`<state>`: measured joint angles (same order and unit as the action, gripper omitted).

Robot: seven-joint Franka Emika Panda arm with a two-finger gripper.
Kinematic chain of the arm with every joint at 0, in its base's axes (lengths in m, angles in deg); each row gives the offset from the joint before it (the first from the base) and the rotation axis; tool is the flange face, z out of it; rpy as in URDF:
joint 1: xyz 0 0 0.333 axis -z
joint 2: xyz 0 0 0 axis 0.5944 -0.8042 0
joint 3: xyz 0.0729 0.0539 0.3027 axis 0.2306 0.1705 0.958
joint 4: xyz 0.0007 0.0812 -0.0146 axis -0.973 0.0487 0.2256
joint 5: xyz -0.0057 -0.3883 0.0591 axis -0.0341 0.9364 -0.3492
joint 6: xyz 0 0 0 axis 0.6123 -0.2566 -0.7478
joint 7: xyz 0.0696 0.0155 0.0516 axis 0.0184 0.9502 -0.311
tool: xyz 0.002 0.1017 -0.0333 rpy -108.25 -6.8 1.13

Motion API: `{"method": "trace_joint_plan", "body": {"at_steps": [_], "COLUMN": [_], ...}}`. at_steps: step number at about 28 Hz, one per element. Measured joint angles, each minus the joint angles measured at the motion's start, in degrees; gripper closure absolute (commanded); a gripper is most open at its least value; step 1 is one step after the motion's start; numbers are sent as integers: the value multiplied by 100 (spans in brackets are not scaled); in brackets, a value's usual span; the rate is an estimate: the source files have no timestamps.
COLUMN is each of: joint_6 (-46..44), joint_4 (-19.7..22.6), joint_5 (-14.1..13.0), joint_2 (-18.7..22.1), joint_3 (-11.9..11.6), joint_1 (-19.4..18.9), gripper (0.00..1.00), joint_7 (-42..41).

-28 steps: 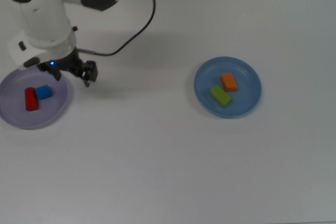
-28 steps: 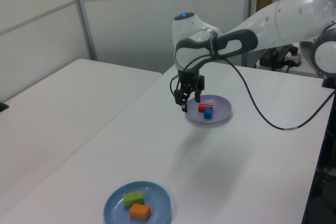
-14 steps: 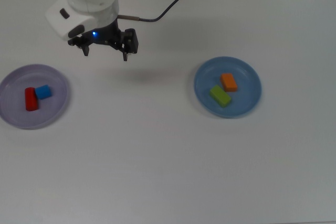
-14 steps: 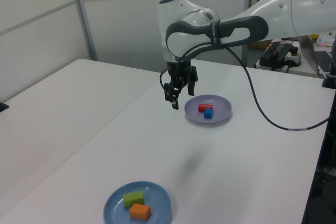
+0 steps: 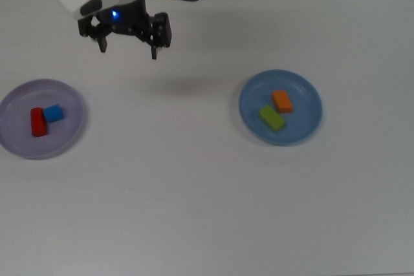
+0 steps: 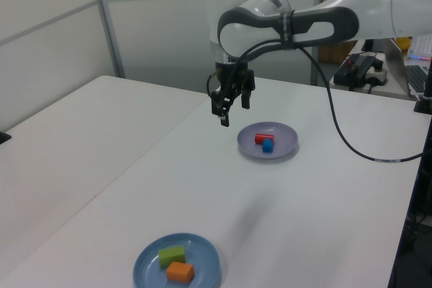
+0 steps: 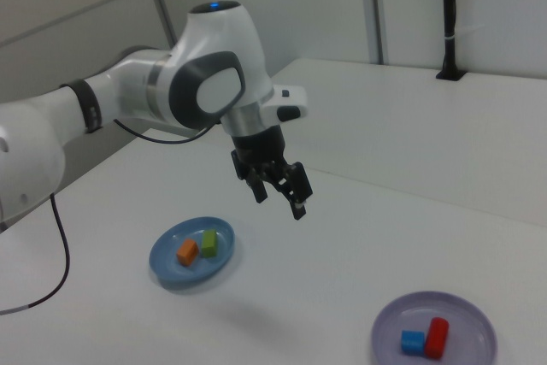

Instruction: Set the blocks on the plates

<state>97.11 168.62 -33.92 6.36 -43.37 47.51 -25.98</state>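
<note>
Blocks lie in pairs on the two plates, all four of them off the bare desk point(image 5: 207, 211). Nearest in the left view sits the medium blue plate point(image 6: 177, 266), carrying the lime-green block point(image 6: 171, 255) and the orange block point(image 6: 179, 272) side by side, close but not quite touching in the top view. In the top view this blue plate point(image 5: 281, 107) is on the right, with the orange block point(image 5: 282, 101) above and to the right of the lime-green block point(image 5: 272, 118).

Farther off in the left view rests the pale lavender plate point(image 6: 267, 141), holding the red block point(image 6: 260, 138) and the shorter blue block point(image 6: 268, 146), which touch. In the top view the lavender plate point(image 5: 42, 119) lies at the left, the red block point(image 5: 38, 122) just left of the blue block point(image 5: 54, 113). The two plates are well apart.

Above the desk, between the plates and toward the top view's upper edge, hangs the hand point(image 5: 127, 41), its fingers spread wide and holding nothing. The left view shows the hand point(image 6: 231, 99) raised well clear of the desk, near the lavender plate but not over it. A dark cable point(image 6: 344, 139) trails from the white arm point(image 6: 317, 21). A small blue light glows on the arm's wrist joint point(image 7: 220, 6). No writing or label can be read anywhere.
</note>
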Motion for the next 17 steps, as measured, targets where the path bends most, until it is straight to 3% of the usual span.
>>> {"method": "trace_joint_plan", "body": {"at_steps": [10,17], "joint_6": [-758,-786], "joint_4": [-35,-21], "joint_5": [-189,-237], "joint_2": [527,543], "joint_3": [-15,-33], "joint_1": [-7,-4], "gripper": [0,0], "joint_7": [-108,-474]}}
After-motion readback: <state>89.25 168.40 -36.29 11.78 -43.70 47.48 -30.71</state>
